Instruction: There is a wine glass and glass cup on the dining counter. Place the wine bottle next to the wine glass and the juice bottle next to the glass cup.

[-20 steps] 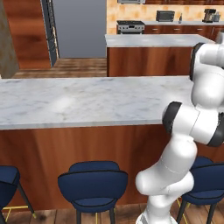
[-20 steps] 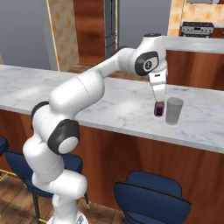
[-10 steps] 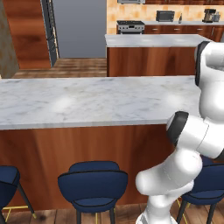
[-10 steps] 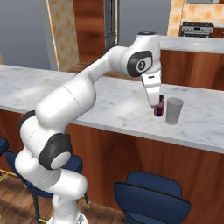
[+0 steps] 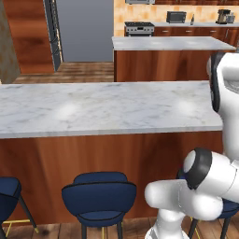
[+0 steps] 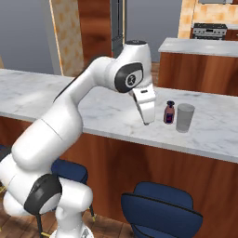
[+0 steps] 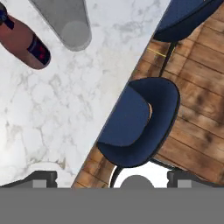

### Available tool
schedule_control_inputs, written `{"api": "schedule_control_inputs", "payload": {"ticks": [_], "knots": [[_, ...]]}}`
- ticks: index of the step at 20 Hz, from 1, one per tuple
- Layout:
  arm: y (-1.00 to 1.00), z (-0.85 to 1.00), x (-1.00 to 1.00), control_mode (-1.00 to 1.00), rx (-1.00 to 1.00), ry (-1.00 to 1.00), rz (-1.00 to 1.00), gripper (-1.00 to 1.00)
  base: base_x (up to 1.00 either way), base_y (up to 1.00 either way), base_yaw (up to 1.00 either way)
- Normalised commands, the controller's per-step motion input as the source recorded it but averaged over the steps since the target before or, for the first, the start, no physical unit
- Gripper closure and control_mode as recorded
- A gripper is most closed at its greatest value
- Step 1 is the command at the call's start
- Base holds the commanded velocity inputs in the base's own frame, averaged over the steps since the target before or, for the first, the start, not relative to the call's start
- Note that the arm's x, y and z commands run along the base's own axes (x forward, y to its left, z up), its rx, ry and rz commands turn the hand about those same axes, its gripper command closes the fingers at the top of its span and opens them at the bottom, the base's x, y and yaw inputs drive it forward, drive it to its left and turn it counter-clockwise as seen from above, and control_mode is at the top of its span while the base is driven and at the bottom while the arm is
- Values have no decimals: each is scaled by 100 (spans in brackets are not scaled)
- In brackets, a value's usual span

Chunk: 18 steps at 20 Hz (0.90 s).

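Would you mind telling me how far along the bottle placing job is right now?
Done: the juice bottle stands beside the glass cup on the dining counter. In hand: nothing; the gripper hangs empty, apart from the bottle. Left: setting the wine bottle by the wine glass.

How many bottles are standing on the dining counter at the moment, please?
1: the juice bottle stands on the dining counter, right beside the glass cup. Others may be out of frame.

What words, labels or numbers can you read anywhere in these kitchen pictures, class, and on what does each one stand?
No text can be read.
The juice bottle beside the glass cup on the dining counter bears a dark navy label, too blurred to read.
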Motion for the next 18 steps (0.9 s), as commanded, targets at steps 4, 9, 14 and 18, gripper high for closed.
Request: {"api": "schedule_control_inputs", "payload": {"ticks": [4, 9, 14, 18], "knots": [[48, -17, -61, -100, 0, -5, 18, -100, 0, 0, 0], [41, -7, -48, -100, 0, 0, 20, -100, 0, 0, 0], [42, -13, -45, -100, 0, -1, 17, -100, 0, 0, 0], [44, -21, -31, -100, 0, -5, 11, -100, 0, 0, 0]]}}
